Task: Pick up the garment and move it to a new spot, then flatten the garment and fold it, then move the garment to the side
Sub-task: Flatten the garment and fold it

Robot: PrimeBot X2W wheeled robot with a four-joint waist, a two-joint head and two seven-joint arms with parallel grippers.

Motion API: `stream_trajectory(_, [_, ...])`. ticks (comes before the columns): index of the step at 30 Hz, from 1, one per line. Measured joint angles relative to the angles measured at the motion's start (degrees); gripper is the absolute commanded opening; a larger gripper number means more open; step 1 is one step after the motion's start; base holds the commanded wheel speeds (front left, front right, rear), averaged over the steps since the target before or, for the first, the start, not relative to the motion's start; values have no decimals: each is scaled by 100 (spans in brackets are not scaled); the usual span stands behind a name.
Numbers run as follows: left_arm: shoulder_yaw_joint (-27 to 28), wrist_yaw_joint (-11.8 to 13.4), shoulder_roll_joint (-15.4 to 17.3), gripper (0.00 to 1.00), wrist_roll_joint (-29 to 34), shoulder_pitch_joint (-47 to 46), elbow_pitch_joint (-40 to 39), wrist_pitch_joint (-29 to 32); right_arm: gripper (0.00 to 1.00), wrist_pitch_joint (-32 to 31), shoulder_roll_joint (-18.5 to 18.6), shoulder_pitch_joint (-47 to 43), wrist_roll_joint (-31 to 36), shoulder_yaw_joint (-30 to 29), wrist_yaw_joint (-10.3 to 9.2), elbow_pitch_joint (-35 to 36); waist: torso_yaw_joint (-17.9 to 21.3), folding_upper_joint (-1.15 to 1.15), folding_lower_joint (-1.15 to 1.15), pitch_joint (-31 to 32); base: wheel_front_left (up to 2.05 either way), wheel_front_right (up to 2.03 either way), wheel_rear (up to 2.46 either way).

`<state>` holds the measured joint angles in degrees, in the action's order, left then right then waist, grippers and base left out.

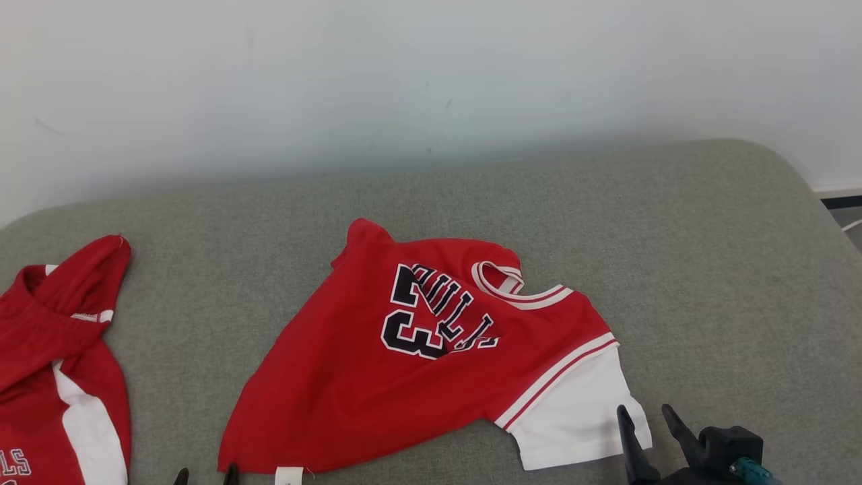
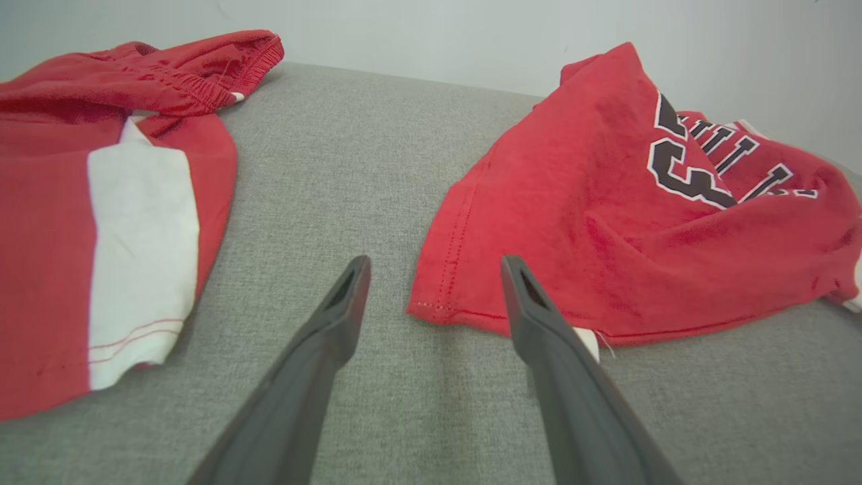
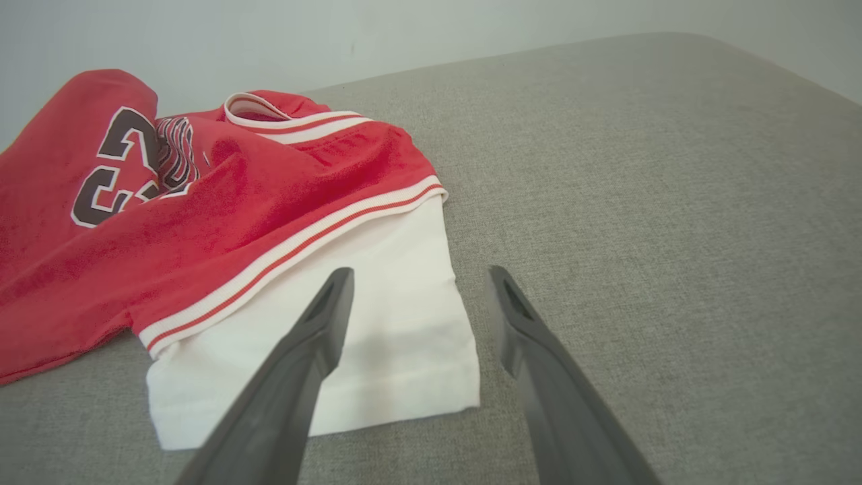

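Garment (image 1: 377, 384), a red shirt with a white sleeve (image 3: 404, 323), lies crumpled in the middle of the grey desk (image 1: 707, 269). It looks soft, light and floppy, so it will sag when lifted. The left gripper (image 2: 436, 269) is wide and empty by the hem corner (image 2: 438, 296). The right gripper (image 3: 421, 273) is wide and empty over the sleeve. Those edges look good to pinch.

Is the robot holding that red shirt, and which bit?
Nothing is held: the left gripper and right gripper are open, near edges of the crumpled red jersey shirt.
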<state>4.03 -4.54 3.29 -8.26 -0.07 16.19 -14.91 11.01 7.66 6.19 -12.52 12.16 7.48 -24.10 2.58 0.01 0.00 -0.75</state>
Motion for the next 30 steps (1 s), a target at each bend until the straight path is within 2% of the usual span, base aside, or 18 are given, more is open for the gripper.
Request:
stream_trajectory(16, [-141, -221, 58, 100, -25, -742, 1017, 0, 100, 67, -81, 525, -68, 134, 0, -1094, 84, 0, 0, -437, 0, 0, 0])
stream_trajectory(17, [-138, -226, 59, 100, -27, -774, 1082, 0, 92, 85, -90, 559, -70, 156, 0, -1146, 87, 0, 0, -453, 0, 0, 0])
stream_trajectory(18, [-142, -227, 58, 100, -27, -798, 1129, 0, 92, 110, -94, 590, -77, 169, 0, -1192, 92, 0, 0, -464, 0, 0, 0])
stream_trajectory(20, [-131, -241, 55, 100, -31, -851, 1206, 0, 47, 137, -98, 641, -118, 192, 0, -1265, 104, 0, 0, -475, 0, 0, 0])
stream_trajectory(21, [-122, -242, 60, 100, -30, -888, 1298, -1, 33, 145, -98, 664, -127, 205, 0, -1304, 109, 0, 0, -478, 0, 0, 0])
stream_trajectory(22, [-121, -243, 70, 96, -30, -920, 1404, -2, 14, 158, -98, 693, -148, 227, 0, -1349, 116, 0, 0, -478, 0, 0, 0])
stream_trajectory(23, [-112, -245, 71, 40, -44, -946, 1478, -3, 0, 160, -98, 723, -164, 248, 0, -1389, 124, 0, 0, -477, 0, 0, 0])
stream_trajectory(24, [-118, -245, 75, 17, -54, -972, 1534, -3, 0, 163, -100, 741, -168, 275, 0, -1415, 131, 0, 0, -473, 0, 0, 0])
stream_trajectory(25, [-121, -247, 85, 0, -54, -996, 1569, -3, 0, 176, -110, 753, -179, 300, 0, -1439, 137, 0, 0, -467, 0, 0, 0])
stream_trajectory(30, [-97, -271, 86, 0, -70, -1024, 1510, -2, 0, 227, -93, 794, -356, 424, 0, -1494, 141, 0, 0, -411, 0, 0, 0])
